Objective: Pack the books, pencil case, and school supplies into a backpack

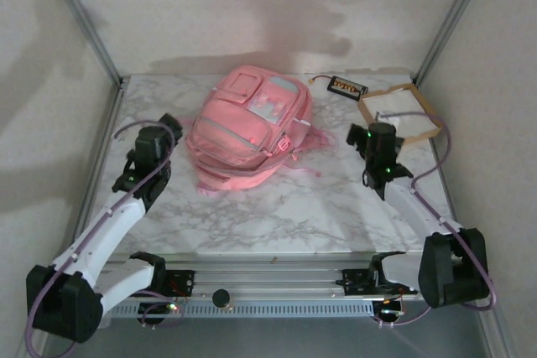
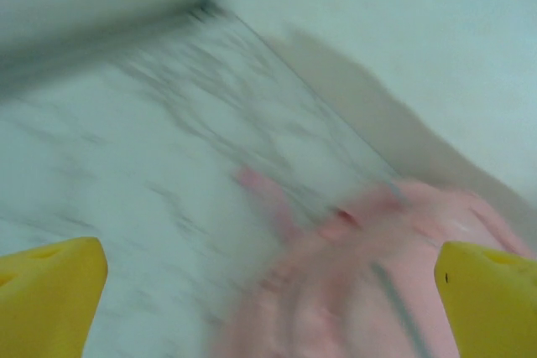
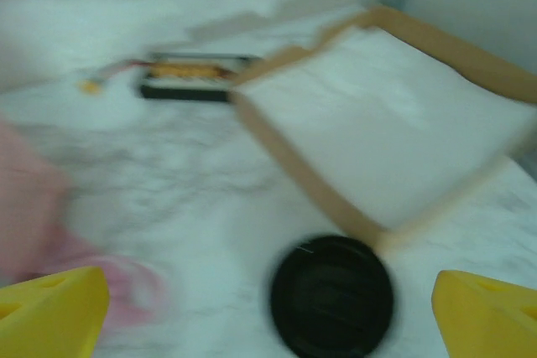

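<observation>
The pink backpack [image 1: 252, 127] lies in the middle of the marble table, its front pockets facing up. In the left wrist view its edge [image 2: 377, 274] is blurred at lower right. My left gripper [image 1: 164, 132] hovers just left of the backpack, open, its yellow fingertips [image 2: 50, 287] wide apart with nothing between them. My right gripper [image 1: 379, 133] sits right of the backpack near the tray, also open and empty [image 3: 268, 303]. A thin dark item with orange print [image 1: 346, 86] [image 3: 189, 79] and a cord lies at the back. I cannot tell if it is a book or the pencil case.
A brown tray with a white inside [image 1: 401, 113] [image 3: 377, 123] stands at the back right corner. A black round disc [image 3: 331, 295] lies on the table by the tray's near corner. A pink strap [image 1: 306, 172] trails from the backpack toward the right arm. Walls enclose the table.
</observation>
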